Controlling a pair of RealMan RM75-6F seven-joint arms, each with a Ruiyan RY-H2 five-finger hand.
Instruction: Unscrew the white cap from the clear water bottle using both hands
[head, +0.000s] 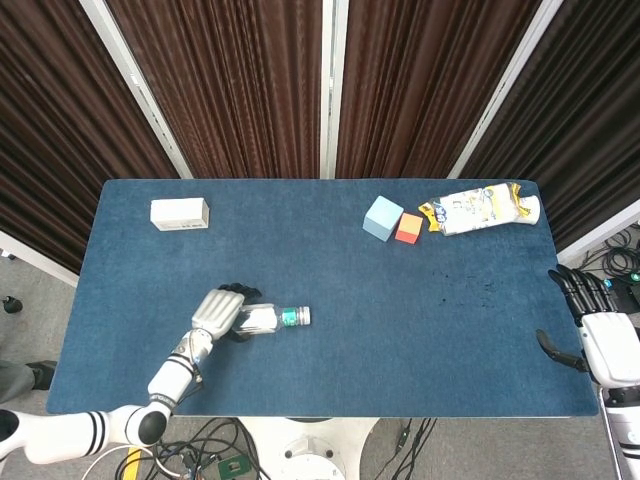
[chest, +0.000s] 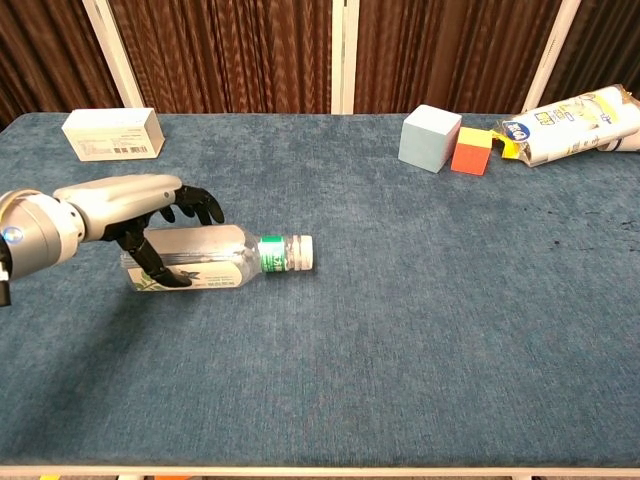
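The clear water bottle (head: 264, 319) (chest: 215, 256) lies on its side on the blue table (head: 400, 330), its white cap (head: 305, 316) (chest: 305, 252) pointing right past a green label band. My left hand (head: 220, 312) (chest: 125, 207) wraps the bottle's base end, with the fingers (chest: 192, 205) curled over the far side and the thumb (chest: 158, 270) against the near side. My right hand (head: 598, 335) hovers off the table's right edge, fingers apart and holding nothing. The chest view does not show it.
A white box (head: 180, 214) (chest: 113, 133) sits at the back left. A light blue cube (head: 383, 217) (chest: 431, 137), an orange cube (head: 408, 228) (chest: 472, 150) and a snack bag (head: 480, 209) (chest: 570, 122) lie at the back right.
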